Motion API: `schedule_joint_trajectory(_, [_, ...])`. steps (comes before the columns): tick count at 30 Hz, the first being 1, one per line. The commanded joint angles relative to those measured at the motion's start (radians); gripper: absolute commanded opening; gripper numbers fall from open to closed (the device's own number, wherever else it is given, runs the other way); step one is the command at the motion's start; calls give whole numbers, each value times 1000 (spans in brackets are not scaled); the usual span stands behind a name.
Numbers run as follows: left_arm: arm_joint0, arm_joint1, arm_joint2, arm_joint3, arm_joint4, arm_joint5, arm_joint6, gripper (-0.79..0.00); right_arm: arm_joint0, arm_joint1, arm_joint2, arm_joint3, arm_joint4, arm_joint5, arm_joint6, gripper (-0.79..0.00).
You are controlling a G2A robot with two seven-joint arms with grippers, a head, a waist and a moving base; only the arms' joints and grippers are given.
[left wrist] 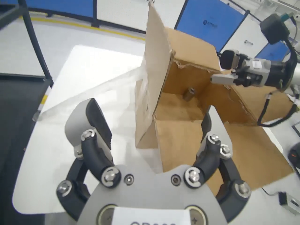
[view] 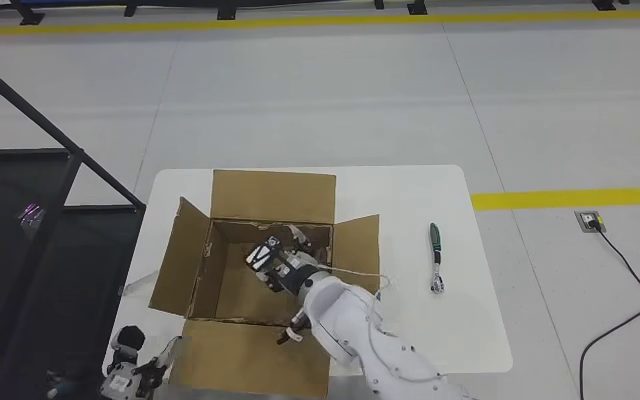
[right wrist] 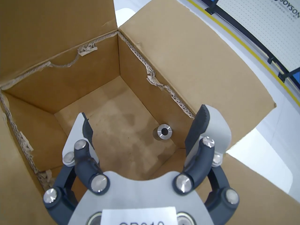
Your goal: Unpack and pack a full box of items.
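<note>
Cardboard box [view: 270, 195] [left wrist: 187, 141] [right wrist: 187, 59] stands open on the white table [view: 420, 200] [left wrist: 82, 71], left of the table's middle. All four flaps are folded out. The left flap tilts steeply upward, and the near flap lies flat and reaches to the table's near edge. Torn paper edging runs along the rim of the inner walls.

One item is noted inside: a small metal socket [right wrist: 163, 132] [left wrist: 189, 94] standing upright on the box floor, close to the far wall and towards the far right corner. The floor around it is bare cardboard.

Right gripper [right wrist: 144, 118] [view: 275, 255] [left wrist: 222, 70] hangs over the open top with its fingers spread wide and nothing between them. It is well apart from the socket and touches no wall.

Left gripper [left wrist: 152, 112] [view: 135, 375] sits outside the box at the near left corner of the table, just beside the near flap. Its fingers are also wide apart and hold nothing.

To the right of the box a green-handled ratchet wrench [view: 436, 258] lies on the table, apart from the right flap, with open surface on either side of it. Left of the box only a narrow strip of table shows. A black frame [view: 60, 190] stands close beyond that edge.
</note>
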Motion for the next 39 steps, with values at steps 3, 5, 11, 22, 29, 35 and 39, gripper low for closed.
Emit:
schedule_joint_trajectory(3, [-10, 14, -21, 17, -49, -130, -167, 0, -58, -13, 1, -44, 79, 128, 12, 0])
schedule_joint_trajectory(5, [-12, 19, -24, 9, -92, -179, -214, 0, -58, -14, 0, -47, 81, 124, 27, 0])
schedule_joint_trajectory(11, [1, 26, -6, -22, -127, -226, -303, 0, -58, -14, 0, -47, 81, 124, 27, 0])
schedule_joint_trajectory(22, [-10, 33, 34, -6, -182, -230, -370, 0, 75, -64, -2, 99, 271, 175, 326, 0])
schedule_joint_trajectory(29, [-39, 35, 76, -27, -180, -212, -390, 0, 83, -66, -5, 105, 269, 177, 338, 0])
schedule_joint_trajectory(35, [-51, 39, 101, -37, -155, -207, -408, 0, 97, -81, 1, 169, 277, 251, 278, 0])
schedule_joint_trajectory(39, [-40, 40, 106, -41, -150, -218, -392, 0, 160, -115, -9, 296, 332, 330, 211, 0])
